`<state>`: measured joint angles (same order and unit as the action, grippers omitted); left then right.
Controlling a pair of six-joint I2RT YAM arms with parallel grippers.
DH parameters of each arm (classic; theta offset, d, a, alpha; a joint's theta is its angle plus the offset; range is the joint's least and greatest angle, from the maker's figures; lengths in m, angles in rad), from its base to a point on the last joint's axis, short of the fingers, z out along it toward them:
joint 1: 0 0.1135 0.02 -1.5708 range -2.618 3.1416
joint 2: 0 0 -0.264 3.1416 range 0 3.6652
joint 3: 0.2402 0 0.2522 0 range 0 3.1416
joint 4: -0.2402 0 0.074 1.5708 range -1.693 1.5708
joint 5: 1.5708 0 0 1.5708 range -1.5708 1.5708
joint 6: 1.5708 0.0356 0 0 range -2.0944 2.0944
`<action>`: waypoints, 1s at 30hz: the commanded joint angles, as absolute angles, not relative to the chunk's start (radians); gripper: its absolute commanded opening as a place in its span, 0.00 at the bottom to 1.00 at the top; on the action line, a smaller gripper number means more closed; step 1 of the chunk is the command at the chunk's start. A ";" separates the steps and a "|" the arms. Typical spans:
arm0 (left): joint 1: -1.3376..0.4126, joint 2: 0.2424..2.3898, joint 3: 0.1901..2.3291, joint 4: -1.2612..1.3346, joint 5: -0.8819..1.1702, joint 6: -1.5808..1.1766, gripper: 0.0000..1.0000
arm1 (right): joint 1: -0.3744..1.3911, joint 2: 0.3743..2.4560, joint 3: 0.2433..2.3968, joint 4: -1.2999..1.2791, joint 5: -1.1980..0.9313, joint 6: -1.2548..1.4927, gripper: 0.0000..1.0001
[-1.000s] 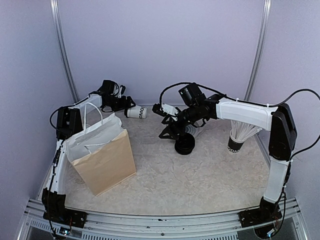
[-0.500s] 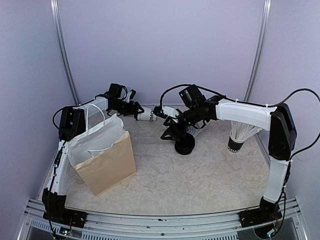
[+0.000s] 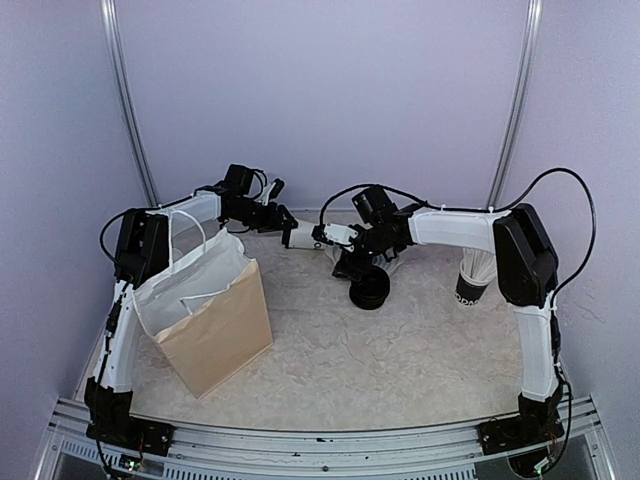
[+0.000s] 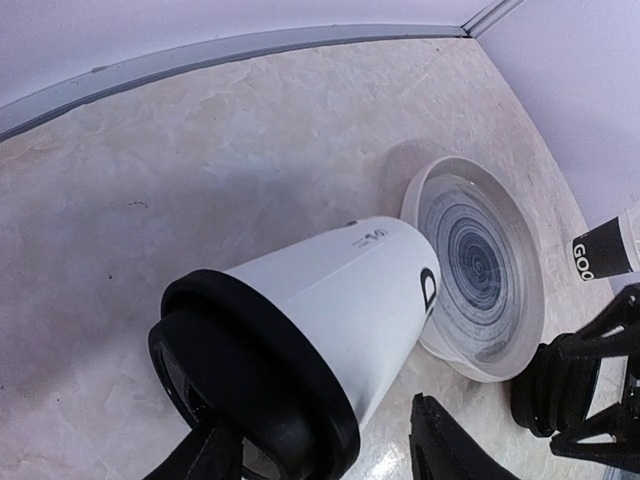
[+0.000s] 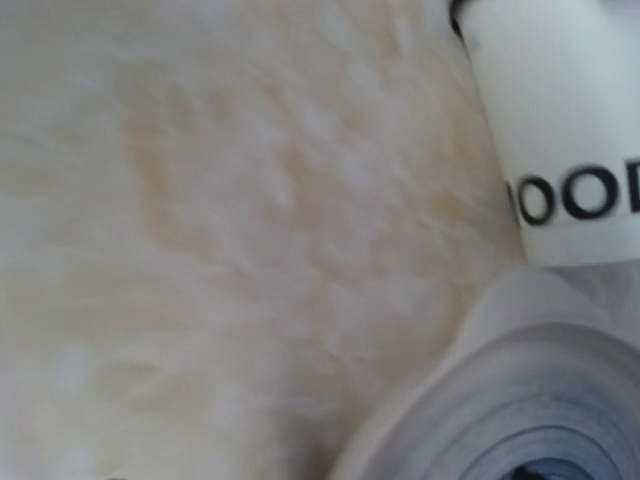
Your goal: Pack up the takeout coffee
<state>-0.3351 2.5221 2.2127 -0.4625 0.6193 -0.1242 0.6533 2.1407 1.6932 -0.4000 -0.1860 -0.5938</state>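
The top camera looks down from behind the arms over the whole bench point(image 3: 400, 350). Both wrist cameras look from close range, sharing the black-lidded paper cup point(image 4: 330, 300).

Lab booth: plain walls point(image 3: 320, 100), railed table point(image 3: 400, 350).

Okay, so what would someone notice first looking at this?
The white cup with a black lid, tipped sideways at the rear middle, its lidded end between the left gripper's fingers, the right gripper close by. Then the brown paper bag standing open at front left.
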 commanded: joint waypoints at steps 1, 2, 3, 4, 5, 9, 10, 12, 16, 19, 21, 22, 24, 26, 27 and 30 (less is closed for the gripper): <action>-0.348 2.497 2.214 -0.467 0.640 -0.117 0.53 | 0.636 2.175 1.769 -0.398 -0.176 -0.581 0.81; -0.350 2.499 2.214 -0.467 0.642 -0.121 0.51 | 0.637 2.176 1.771 -0.397 -0.180 -0.577 0.81; -0.349 2.501 2.214 -0.467 0.645 -0.123 0.50 | 0.636 2.175 1.770 -0.399 -0.183 -0.574 0.81; -0.351 2.503 2.214 -0.465 0.644 -0.125 0.48 | 0.637 2.174 1.768 -0.398 -0.184 -0.571 0.81; -0.351 2.505 2.215 -0.464 0.645 -0.128 0.45 | 0.637 2.174 1.765 -0.398 -0.183 -0.569 0.81; -0.350 2.516 2.228 -0.465 0.641 -0.144 0.40 | 0.636 2.169 1.753 -0.394 -0.178 -0.566 0.81; -0.351 2.518 2.231 -0.464 0.642 -0.147 0.40 | 0.637 2.168 1.749 -0.394 -0.179 -0.566 0.80; -0.351 2.527 2.238 -0.463 0.644 -0.155 0.39 | 0.636 2.166 1.746 -0.394 -0.185 -0.563 0.80; -0.359 2.541 2.243 -0.456 0.636 -0.175 0.49 | 0.637 2.166 1.741 -0.396 -0.194 -0.557 0.80; -0.370 2.553 2.251 -0.448 0.607 -0.188 0.54 | 0.636 2.169 1.740 -0.396 -0.201 -0.554 0.80; -0.376 2.565 2.262 -0.443 0.588 -0.201 0.54 | 0.637 2.172 1.742 -0.398 -0.206 -0.551 0.80; -0.378 2.569 2.268 -0.443 0.568 -0.217 0.54 | 0.636 2.174 1.744 -0.399 -0.209 -0.549 0.80; -0.382 2.584 2.276 -0.440 0.547 -0.232 0.53 | 0.636 2.177 1.747 -0.402 -0.212 -0.547 0.79; -0.383 2.590 2.276 -0.431 0.539 -0.246 0.51 | 0.637 2.179 1.747 -0.402 -0.214 -0.546 0.79; -0.383 2.592 2.277 -0.428 0.540 -0.250 0.48 | 0.636 2.178 1.747 -0.403 -0.214 -0.546 0.79; -0.384 2.597 2.278 -0.431 0.530 -0.252 0.41 | 0.637 2.179 1.746 -0.403 -0.216 -0.546 0.78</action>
<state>-0.3798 2.5679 2.2498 -0.4461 0.5629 -0.2333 0.6327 2.1769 1.7424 -0.3992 -0.2012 -0.5568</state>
